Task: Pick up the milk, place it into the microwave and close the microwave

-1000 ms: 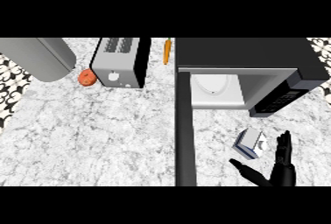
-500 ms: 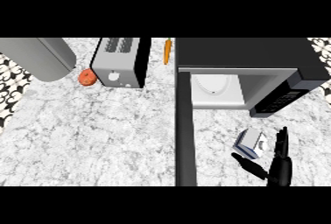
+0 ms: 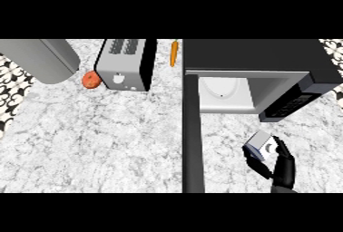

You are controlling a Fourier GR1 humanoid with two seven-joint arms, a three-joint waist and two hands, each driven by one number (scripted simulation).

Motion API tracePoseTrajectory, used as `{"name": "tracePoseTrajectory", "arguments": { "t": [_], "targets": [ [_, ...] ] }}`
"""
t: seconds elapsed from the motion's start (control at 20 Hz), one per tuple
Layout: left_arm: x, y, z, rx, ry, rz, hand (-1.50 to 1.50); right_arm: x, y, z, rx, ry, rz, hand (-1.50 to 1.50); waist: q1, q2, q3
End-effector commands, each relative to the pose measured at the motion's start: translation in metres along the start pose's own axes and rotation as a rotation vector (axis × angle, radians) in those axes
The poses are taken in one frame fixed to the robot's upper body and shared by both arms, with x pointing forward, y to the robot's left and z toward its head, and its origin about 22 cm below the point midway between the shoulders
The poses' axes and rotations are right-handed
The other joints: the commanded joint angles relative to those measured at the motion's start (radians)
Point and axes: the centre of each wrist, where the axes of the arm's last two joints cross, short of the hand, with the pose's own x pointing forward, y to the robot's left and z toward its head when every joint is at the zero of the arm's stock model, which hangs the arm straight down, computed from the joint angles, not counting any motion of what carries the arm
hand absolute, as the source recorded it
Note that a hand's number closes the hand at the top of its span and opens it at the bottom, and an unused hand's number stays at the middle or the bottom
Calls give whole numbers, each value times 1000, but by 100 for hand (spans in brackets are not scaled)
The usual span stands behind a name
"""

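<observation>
— Where is the milk [image 3: 260, 145] right now?

— In my right robot hand [image 3: 281, 168], low at the right of the view. My fingers [image 3: 260, 168] and thumb are curled round the carton, so the robot hand is clamped on it. The carton is tilted, its grey-blue side up and its white face turned toward my palm. I cannot tell whether it touches the worktop [image 3: 100, 136] or is lifted off it.

— And the microwave [image 3: 258, 74]?

— It stands open at the top right. Its door [image 3: 192, 136] swings out toward me and shows as a long dark bar running down the middle of the view. The white inside is in sight, with a round plate [image 3: 221, 90] on its floor. The milk is outside, near the front of the opening and right of the door.

— Your left robot hand?

— It shows nowhere in the view.

— Anything else on the worktop?

— A toaster [image 3: 126, 63] left of the microwave, a red-orange round fruit [image 3: 91, 80] just beside the toaster's left, a carrot [image 3: 173, 53] between toaster and microwave, and a grey rounded thing [image 3: 36, 59] at the far left.
</observation>
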Motion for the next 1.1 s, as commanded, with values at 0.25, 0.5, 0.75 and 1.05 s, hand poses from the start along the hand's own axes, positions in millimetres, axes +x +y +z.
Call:
{"name": "tracePoseTrajectory", "arguments": {
  "t": [0.25, 0.5, 0.75, 1.05],
  "targets": [
    [2, -2, -3, 2, -31, -4, -150, 7, -19, -43, 153, -156, -32, 150, -2, 2, 1],
    [-2, 3, 6, -10, -25, 1, -150, 6, -18, -44, 293, -200, -133, 150, 4, 1, 1],
    [8, 4, 7, 16, -23, -1, -150, 13, -18, -41, 427, -219, -250, 150, -7, -2, 1],
    [17, 5, 5, 27, -9, -8, -150, 52, 8, -39, 462, -245, -282, 150, -15, -3, -1]
  ]
}}
